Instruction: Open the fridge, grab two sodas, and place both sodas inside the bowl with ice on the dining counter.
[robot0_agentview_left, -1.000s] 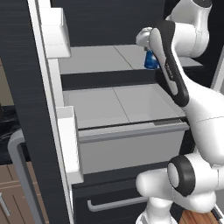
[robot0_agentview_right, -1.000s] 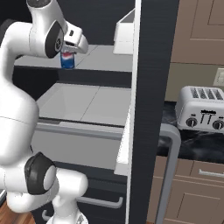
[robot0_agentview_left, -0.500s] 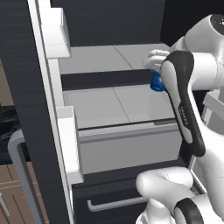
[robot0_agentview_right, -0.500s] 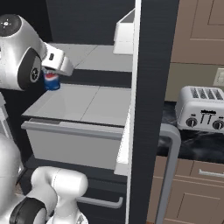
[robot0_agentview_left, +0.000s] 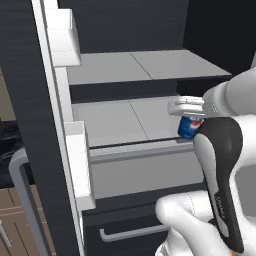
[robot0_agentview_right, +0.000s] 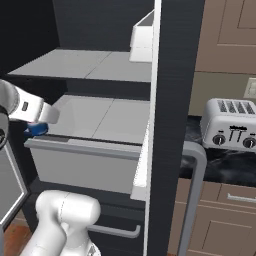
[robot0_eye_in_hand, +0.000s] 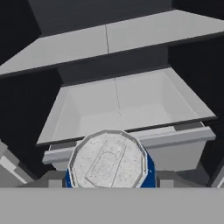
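The black fridge (robot0_agentview_left: 30, 60) stands open, its light grey shelves (robot0_agentview_left: 135, 67) and a pulled-out grey drawer (robot0_eye_in_hand: 127, 100) bare. My gripper (robot0_agentview_left: 190, 120) is shut on the blue soda can (robot0_agentview_left: 188, 129) and holds it in the air in front of the drawer's right end, at its rim height. In the right base view the can (robot0_agentview_right: 36, 129) peeks out under the white hand. Close in the hand view are the can's silver lid (robot0_eye_in_hand: 108, 159) and blue side (robot0_eye_in_hand: 150, 173). The pink-label bottle, the bowl and the dining counter are out of view.
The left fridge door carries white bins (robot0_agentview_left: 62, 35) and the right door (robot0_agentview_right: 172, 125) stands edge-on, with a grey handle (robot0_agentview_right: 195, 165). Beyond it, a silver toaster (robot0_agentview_right: 232, 131) sits on a dark wall counter over brown cabinets. A lower drawer handle (robot0_agentview_left: 127, 234) shows beneath.
The arm has drawn the can back from the upper shelf and lowered it to the front of the drawer, closer to the base. The fridge has not shifted.
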